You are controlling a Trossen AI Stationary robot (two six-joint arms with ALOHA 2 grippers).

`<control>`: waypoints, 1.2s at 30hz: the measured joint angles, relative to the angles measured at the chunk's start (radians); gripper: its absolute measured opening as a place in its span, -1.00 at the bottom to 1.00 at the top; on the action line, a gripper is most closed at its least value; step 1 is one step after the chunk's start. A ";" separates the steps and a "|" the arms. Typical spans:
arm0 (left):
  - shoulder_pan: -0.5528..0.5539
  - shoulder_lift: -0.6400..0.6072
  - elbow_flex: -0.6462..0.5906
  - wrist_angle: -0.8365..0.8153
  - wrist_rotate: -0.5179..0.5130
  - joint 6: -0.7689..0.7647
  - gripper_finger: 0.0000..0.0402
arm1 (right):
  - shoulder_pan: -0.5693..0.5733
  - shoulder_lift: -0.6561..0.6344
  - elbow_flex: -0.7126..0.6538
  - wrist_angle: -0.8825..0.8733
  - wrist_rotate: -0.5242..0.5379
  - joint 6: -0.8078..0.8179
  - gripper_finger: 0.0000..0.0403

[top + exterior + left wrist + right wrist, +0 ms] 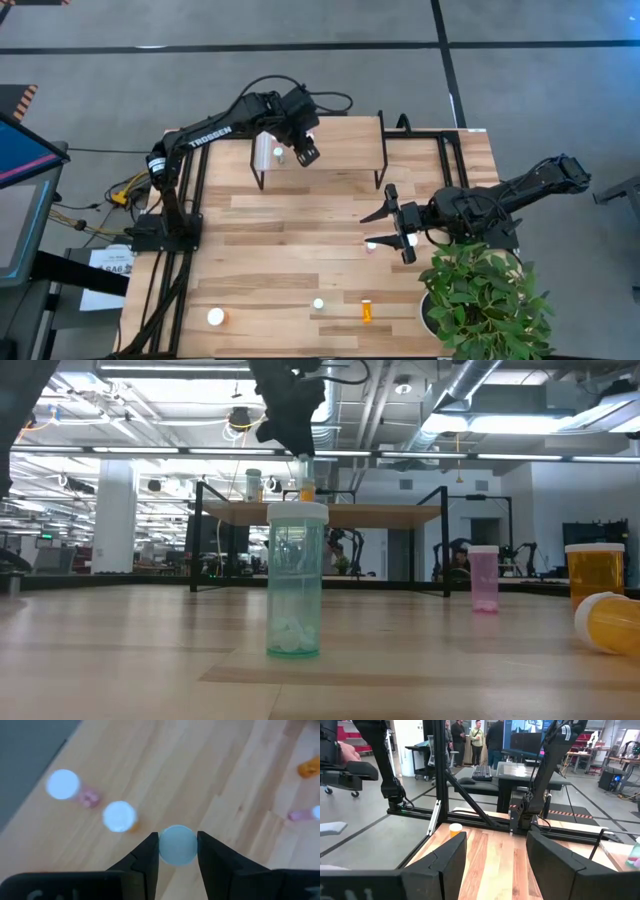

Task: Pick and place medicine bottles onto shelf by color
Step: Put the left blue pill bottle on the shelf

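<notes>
Two pincers, left (177,851) gripping seemingly pale green bottle (177,845), right (496,857) open.

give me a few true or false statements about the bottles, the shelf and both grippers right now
1. The left gripper is closed on a pale green bottle's cap above the shelf. True.
2. The right gripper holds an orange bottle. False: its fingers stand open and empty, over the table's right side.
3. An orange bottle lies on its side near the table's front edge. True.
4. The shelf carries no bottles yet. False: the left wrist view shows a pink bottle and an orange one already standing on it.
5. In the low view, the nearest upright bottle is pink. False: the nearest is a pale green bottle; the pink bottle stands farther back.
</notes>
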 joint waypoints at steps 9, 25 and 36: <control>-0.007 0.060 -0.002 -0.012 0.033 -0.003 -0.51 | 0.000 0.000 0.000 0.008 0.000 0.008 0.14; 0.008 0.068 0.001 -0.030 0.018 0.023 -0.51 | 0.000 0.000 0.000 -0.010 0.000 0.010 0.14; 0.008 0.068 0.001 -0.025 0.014 0.020 -0.40 | 0.000 0.000 0.000 -0.011 0.000 0.009 0.14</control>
